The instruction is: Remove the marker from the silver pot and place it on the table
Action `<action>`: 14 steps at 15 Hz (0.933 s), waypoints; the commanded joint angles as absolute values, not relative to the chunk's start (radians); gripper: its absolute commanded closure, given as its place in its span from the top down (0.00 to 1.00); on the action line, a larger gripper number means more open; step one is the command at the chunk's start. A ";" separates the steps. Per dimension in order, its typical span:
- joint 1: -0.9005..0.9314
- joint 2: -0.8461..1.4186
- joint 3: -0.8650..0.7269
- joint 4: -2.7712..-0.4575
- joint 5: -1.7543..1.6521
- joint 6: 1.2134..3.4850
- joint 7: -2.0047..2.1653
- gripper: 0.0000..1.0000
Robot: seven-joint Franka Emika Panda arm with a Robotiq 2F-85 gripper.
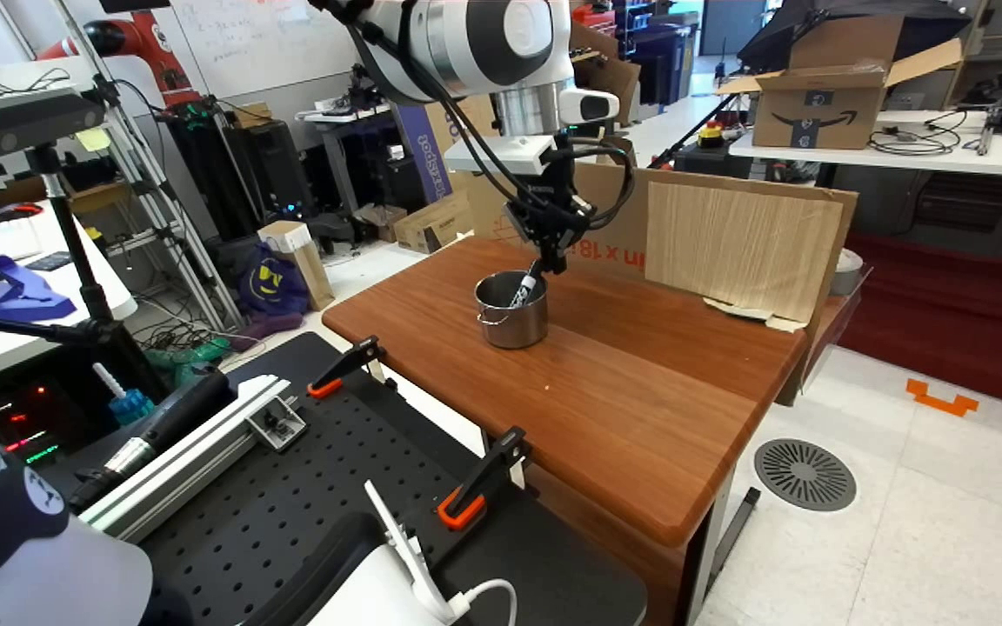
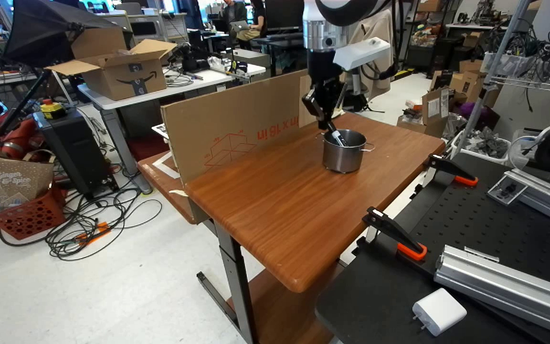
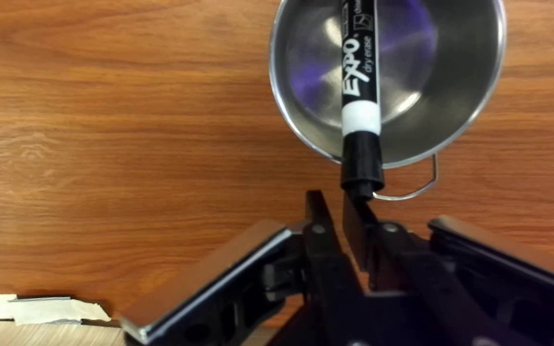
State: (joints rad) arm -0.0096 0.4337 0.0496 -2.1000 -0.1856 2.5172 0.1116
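Just below the gripper (image 3: 333, 202), a marker (image 3: 361, 115) is seen slanted, partly inside a silver pot (image 2: 342, 160), with its black cap reaching past the rim. The word EXPO can be read on the marker's black label, and a white band is shown between label and cap. The gripper's two fingers (image 3: 316, 214) are set a little apart, and wood can be seen through the narrow gap between them. In the wrist view the cap is seen across the tip of the finger on that view's right, beside the gap; whether they are touching cannot be told. Under the gripper, the pot is stood upright on the brown table (image 1: 640, 391). Above the gripper, the white arm (image 1: 510, 52) is cut off by the top edge of both exterior views. Beyond the gripper, along the table's far edge, a cardboard sheet (image 2: 184, 134) is stood upright. On the opposite side, well apart from the gripper, two clamps (image 1: 484, 478) with orange ends are placed at the edge of a black board (image 1: 266, 496) pierced with holes.
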 commanded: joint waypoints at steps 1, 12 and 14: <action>0.015 0.441 0.029 -2.089 -0.160 2.516 0.082 0.48; 0.020 0.430 0.036 -2.120 -0.159 2.527 0.049 0.68; 0.023 0.432 0.036 -2.120 -0.161 2.527 0.048 0.53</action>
